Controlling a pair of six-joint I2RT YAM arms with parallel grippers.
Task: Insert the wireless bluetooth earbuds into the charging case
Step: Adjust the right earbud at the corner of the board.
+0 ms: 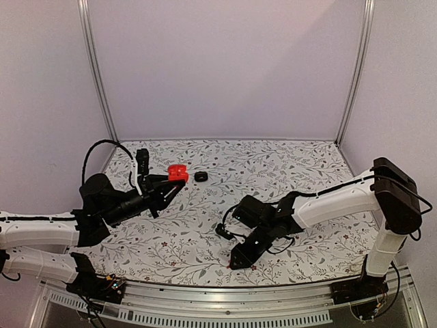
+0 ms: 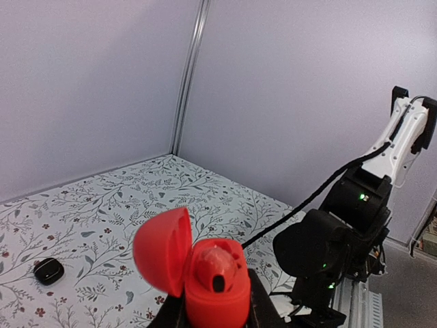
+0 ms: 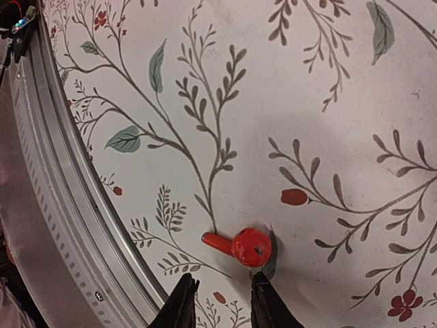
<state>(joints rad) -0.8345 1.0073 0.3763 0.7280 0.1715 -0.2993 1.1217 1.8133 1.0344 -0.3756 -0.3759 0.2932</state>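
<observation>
Mostly hidden: my left hand [image 2: 218, 318]; its wrist view shows only dark slivers of the fingers at the bottom edge, either side of the charging case [image 2: 217, 297].
Left hand state: clamped on the charging case, which is held clear of the worktop [image 3: 328, 102] with its lid [image 2: 162, 251] hinged open to the left.
Inside the case: a rounded red lump [image 2: 215, 265] with a dark oval spot. I cannot tell if it is a bud.
Right hand [image 3: 222, 302]: fingers a little apart, nothing between them, tips in sight near the bottom edge of its wrist view.
Earbud [image 3: 246, 247]: lies on the worktop just beyond my right fingertips, stem pointing left. Contact with the right finger is unclear.
Overhead only: both arms, the left one cut off by the left edge, left hand mid-left, right hand low at the near edge. The earbud there is too small to make out.
Left wrist: my right arm [image 2: 341, 239] with small green lights, and a small black object [image 2: 49, 271] lying apart on the worktop. What it is, I cannot say.
Right wrist: a metal rail [image 3: 48, 205] bordering the worktop.
Surface: pale cloth printed with grey-green sprigs and small red flowers.
Room: plain lilac walls [image 1: 225, 68], with silver posts [image 1: 95, 68] at the corners.
</observation>
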